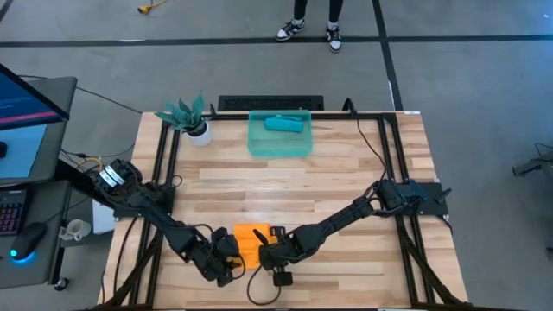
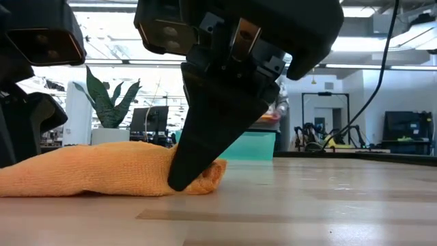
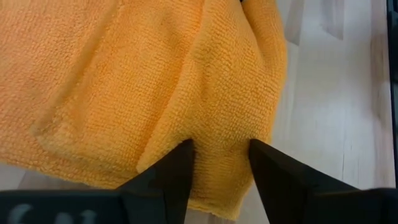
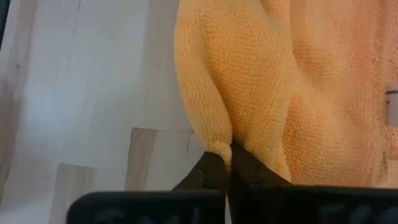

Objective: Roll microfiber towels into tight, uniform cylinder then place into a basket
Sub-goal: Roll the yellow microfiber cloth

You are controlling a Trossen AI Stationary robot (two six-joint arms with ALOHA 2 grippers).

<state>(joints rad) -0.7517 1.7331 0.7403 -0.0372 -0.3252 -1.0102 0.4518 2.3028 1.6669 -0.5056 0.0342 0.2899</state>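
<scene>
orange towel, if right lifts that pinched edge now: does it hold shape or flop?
Probably flops: the orange towel lies in a soft, sagging mound with loose folds, not a firm roll. The right pincer is shut on only a thin edge, so the rest would likely drape and unfold. The looped pile looks grippy, so slipping seems unlikely. The left pincer straddles a fold, open.

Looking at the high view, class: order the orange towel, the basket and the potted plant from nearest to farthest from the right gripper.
1. Orange towel: pinched by the right gripper, near edge.
2. Basket: far side, centre.
3. Potted plant: far left corner.
</scene>
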